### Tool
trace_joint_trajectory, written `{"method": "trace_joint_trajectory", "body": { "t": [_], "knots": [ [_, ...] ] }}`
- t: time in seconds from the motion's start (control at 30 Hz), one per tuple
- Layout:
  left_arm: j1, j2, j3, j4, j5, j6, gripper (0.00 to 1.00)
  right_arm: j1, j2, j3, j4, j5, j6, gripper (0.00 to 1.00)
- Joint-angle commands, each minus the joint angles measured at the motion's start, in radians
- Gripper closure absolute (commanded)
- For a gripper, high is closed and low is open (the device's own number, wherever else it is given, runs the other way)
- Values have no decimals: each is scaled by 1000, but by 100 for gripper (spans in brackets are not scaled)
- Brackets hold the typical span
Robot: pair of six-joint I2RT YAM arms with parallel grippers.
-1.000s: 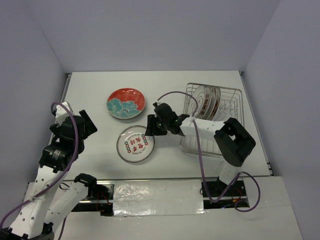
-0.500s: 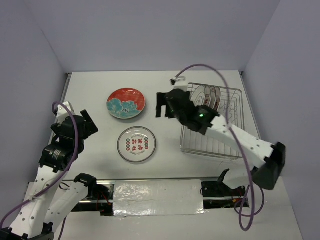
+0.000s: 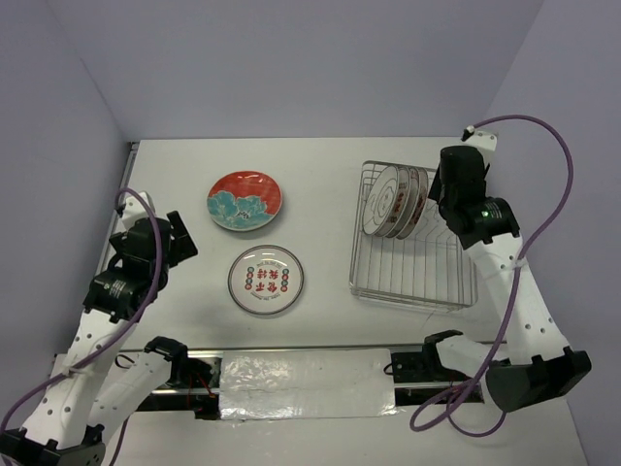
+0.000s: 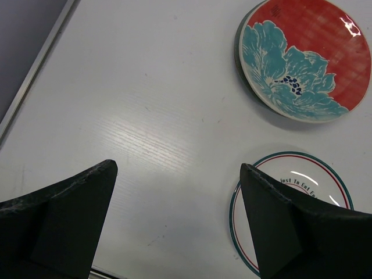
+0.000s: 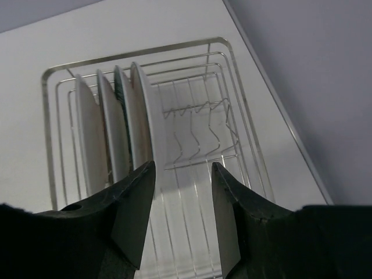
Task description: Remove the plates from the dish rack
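Note:
Several plates [image 3: 394, 201] stand on edge in the far left part of the silver wire dish rack [image 3: 412, 291]. My right gripper [image 3: 442, 197] hangs above the rack just right of them. In the right wrist view the right gripper [image 5: 183, 174] is open with only bare wire below, and the nearest plate [image 5: 145, 125] is beside its left finger. A red plate with teal flowers [image 3: 245, 200] and a white plate with red marks [image 3: 265, 280] lie flat on the table. My left gripper [image 3: 178, 241] is wide open over bare table, the left gripper [image 4: 177, 174] empty.
Walls close the table in on the left, far and right sides. The rack's right half [image 5: 229, 116] holds only upright tines. The red plate [image 4: 305, 58] and white plate [image 4: 302, 171] lie right of the left gripper.
The right arm has swung from the white plate on the table, up and right, to above the rack. Its jaws opened wide, then narrowed. The left arm shifted slightly.

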Motion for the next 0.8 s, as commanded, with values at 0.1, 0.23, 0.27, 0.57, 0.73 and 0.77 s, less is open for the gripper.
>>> {"method": "trace_joint_trajectory", "body": {
  "t": [0.1,0.23,0.27,0.57,0.73,0.77],
  "knots": [
    [4,18,8,49,27,28,0,-96,84,-14,37,-131,-81,51],
    [4,23,8,54,37,34,1,-113,131,-11,69,-185,-85,54],
    [4,23,6,55,40,36,0,-119,140,-12,80,-191,-87,54],
    [4,32,8,63,55,45,1,-125,207,-49,135,-229,-92,55],
    [4,37,6,66,63,51,0,-133,238,-68,161,-245,-95,56],
    [4,38,6,67,63,51,1,-133,246,-75,170,-246,-96,56]
  ]
}}
